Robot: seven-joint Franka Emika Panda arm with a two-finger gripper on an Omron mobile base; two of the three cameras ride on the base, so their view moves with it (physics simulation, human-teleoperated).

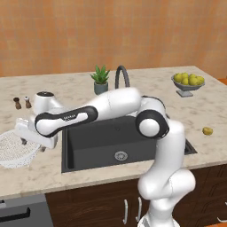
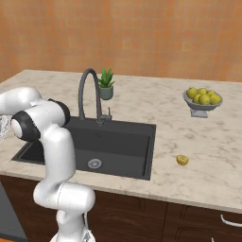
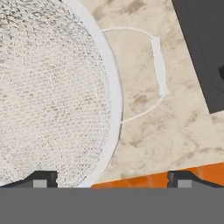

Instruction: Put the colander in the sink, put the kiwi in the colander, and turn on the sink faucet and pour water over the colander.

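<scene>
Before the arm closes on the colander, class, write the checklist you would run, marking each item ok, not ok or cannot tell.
1. Gripper open: ok, fingertips set wide apart.
2. Colander rim between the fingertips: ok, in the hand view.
3. Colander on the counter, upright: ok.
4. Sink free to receive it: ok, just the drain inside.
5. Kiwi out of the arm's way: ok, right of the sink.
6. Sink faucet off: ok, no stream.

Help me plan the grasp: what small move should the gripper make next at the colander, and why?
Probably lower straight down. In the hand view the open gripper straddles the colander rim, one fingertip over the mesh, the other outside, nothing held. The colander sits on the counter, left of the sink.
</scene>
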